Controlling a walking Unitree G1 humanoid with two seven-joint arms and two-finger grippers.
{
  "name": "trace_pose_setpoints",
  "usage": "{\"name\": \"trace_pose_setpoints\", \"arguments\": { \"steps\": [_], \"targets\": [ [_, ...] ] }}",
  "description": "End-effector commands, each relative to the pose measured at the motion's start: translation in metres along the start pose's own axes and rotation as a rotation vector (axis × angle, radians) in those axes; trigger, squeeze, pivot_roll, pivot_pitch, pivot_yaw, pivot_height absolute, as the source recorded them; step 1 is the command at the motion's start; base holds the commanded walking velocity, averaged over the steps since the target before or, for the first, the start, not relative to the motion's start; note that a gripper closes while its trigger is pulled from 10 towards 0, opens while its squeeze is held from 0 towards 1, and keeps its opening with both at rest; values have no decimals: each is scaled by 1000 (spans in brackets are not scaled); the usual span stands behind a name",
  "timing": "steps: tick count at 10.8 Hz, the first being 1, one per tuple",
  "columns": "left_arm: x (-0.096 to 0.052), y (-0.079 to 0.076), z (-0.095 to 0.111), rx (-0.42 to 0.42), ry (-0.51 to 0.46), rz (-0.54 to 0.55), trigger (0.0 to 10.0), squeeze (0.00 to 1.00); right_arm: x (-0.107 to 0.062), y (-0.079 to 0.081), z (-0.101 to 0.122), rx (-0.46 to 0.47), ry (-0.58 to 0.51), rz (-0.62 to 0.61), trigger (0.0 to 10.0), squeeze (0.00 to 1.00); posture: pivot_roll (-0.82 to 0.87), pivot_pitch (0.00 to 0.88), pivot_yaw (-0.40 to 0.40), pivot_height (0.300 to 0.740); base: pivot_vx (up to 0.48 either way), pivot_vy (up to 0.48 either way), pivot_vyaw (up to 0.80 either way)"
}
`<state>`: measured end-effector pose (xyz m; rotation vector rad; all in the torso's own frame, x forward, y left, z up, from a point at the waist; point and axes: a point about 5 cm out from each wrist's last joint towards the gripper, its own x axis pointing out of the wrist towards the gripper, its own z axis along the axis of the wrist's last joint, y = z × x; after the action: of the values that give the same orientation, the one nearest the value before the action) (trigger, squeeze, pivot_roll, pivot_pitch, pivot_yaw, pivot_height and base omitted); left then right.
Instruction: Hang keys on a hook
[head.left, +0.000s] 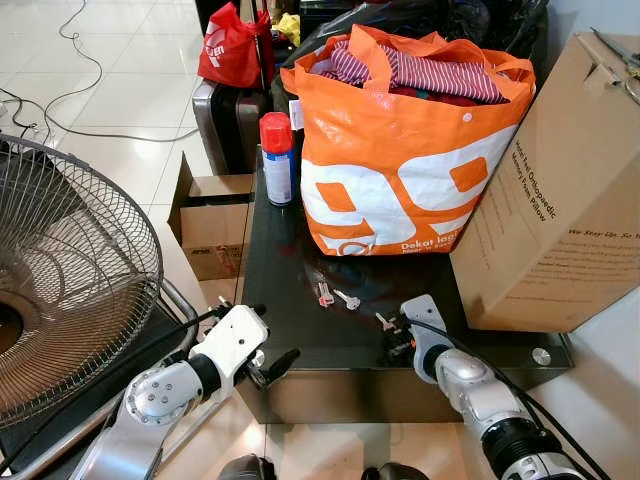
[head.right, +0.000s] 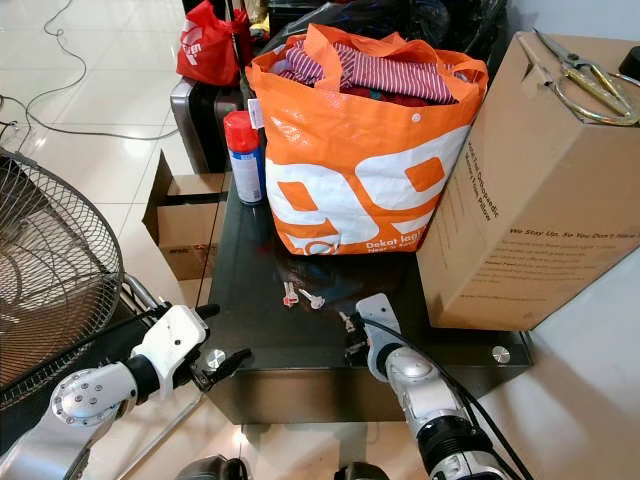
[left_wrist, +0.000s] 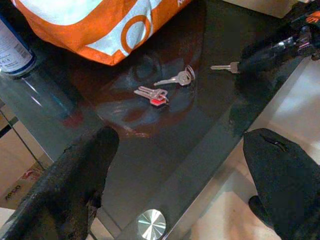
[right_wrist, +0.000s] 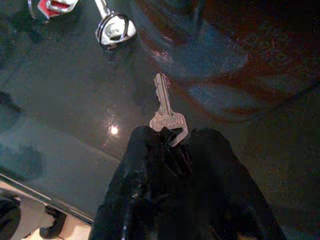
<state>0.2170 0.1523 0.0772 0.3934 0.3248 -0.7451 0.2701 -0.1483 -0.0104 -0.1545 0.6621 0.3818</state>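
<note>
Right claw (right_wrist: 172, 137) was seen pinched on the head of a silver key (right_wrist: 166, 114) lying on the dark glass tabletop (head.left: 290, 300). Left claw (left_wrist: 180, 175) was held spread at the tabletop's near edge; two more keys (head.left: 334, 295) were noted beside the orange bag (head.left: 400, 150)

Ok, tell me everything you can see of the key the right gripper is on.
The single silver key is plain metal, with a notched blade and a flat, roughly square bow. It lies flat on the dark glass table, blade pointing away from the right gripper, whose fingers are closed on the bow. It sits apart from the other keys, a red-tagged one and one on a ring, which lie nearer the orange bag.
</note>
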Motion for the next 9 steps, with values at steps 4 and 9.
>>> {"name": "trace_pose_setpoints", "arguments": {
  "steps": [4, 9],
  "targets": [
    [2, -2, 2, 11, -4, -20, 10000, 0, -4, -4, -13, -24, 62, 1, 10000, 0, -6, 116, 0, 740, 0, 0, 0],
    [1, -2, 2, 19, 0, -33, 10000, 0, -3, -2, -14, 0, 62, -11, 3608, 0, -3, 104, 5, 740, 0, 0, 0]
  ]
}}
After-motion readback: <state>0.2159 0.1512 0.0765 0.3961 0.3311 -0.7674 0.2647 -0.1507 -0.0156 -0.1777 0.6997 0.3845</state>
